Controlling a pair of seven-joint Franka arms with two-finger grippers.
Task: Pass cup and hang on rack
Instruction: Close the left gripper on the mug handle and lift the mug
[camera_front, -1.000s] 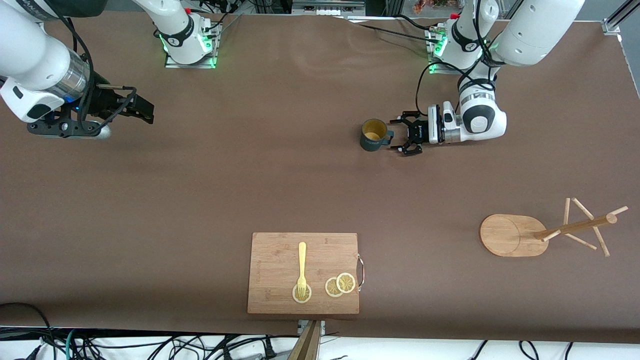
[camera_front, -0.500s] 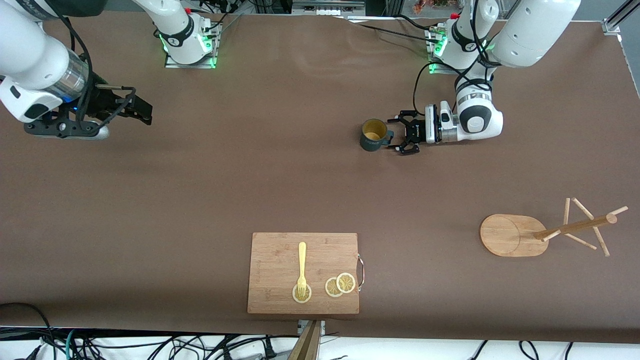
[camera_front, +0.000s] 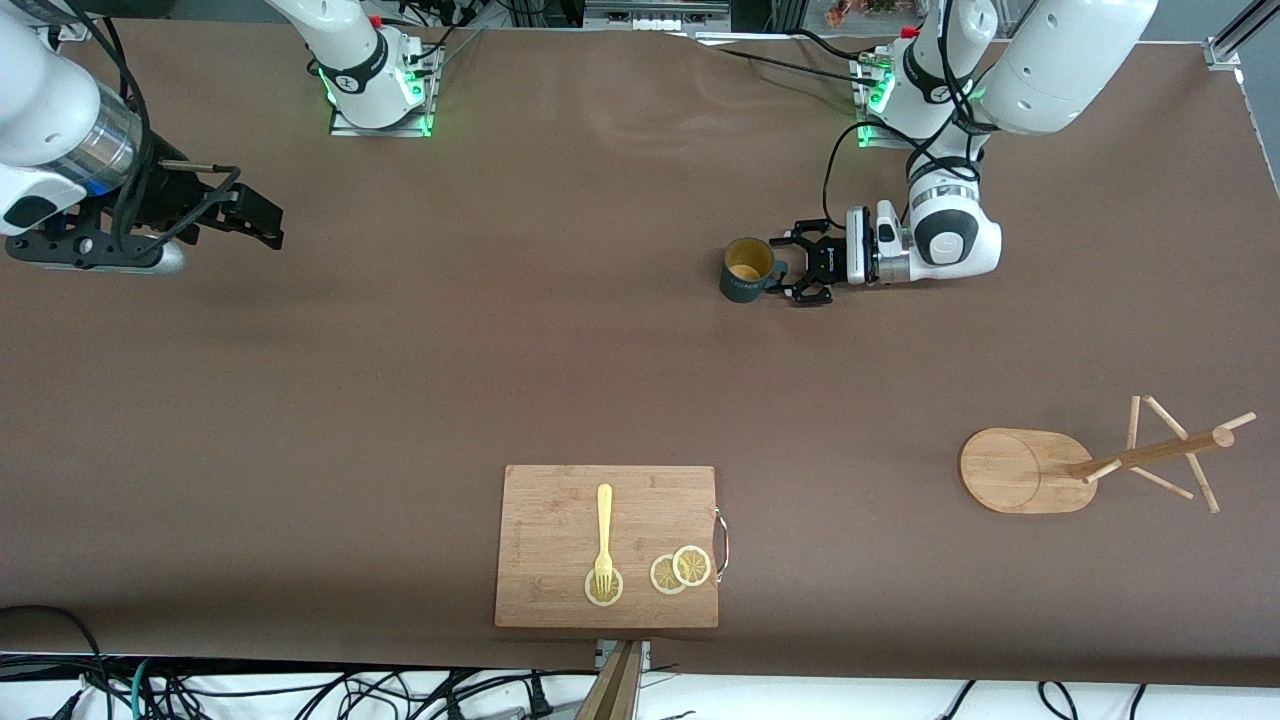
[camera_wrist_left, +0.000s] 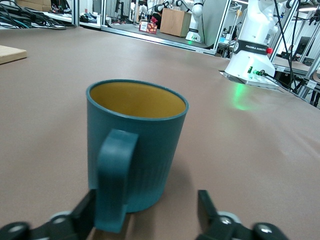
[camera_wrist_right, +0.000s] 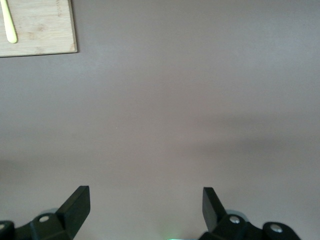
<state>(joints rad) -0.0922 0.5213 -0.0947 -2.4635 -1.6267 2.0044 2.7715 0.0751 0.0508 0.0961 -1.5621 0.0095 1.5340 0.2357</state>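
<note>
While the brown desk (camera_front: 560, 340) carries every item, its largest load is the rectangular wooden cutting board (camera_front: 560, 510) at the edge nearest the front camera. On the board lie a yellow fork (camera_front: 604, 530), its tines resting on one lemon slice (camera_front: 603, 590), and two more overlapping lemon slices (camera_front: 681, 570) beside it, toward the board's metal handle.

Next in size, the rack (camera_front: 1030, 470) stands near the left arm's end of the desk, with an oval base, a central pole and thin angled pegs. No peg carries anything.

The cup (camera_front: 748, 270) stands upright on the desk, well apart from the rack and farther from the front camera than the cutting board. Its yellowish-tan inside (camera_wrist_left: 137, 99) holds nothing visible. Its handle (camera_wrist_left: 114, 180) faces the left pincer.

The left pincer (camera_front: 790, 270) sits low at the cup, fingers on either side of the handle. One finger (camera_wrist_left: 82, 212) lies against the handle, the other stands clear, so the jaws are partly closed and not yet gripping.

The right pincer (camera_front: 262, 214) waits over bare desk at the right arm's end, jaws spread wide and holding nothing.
</note>
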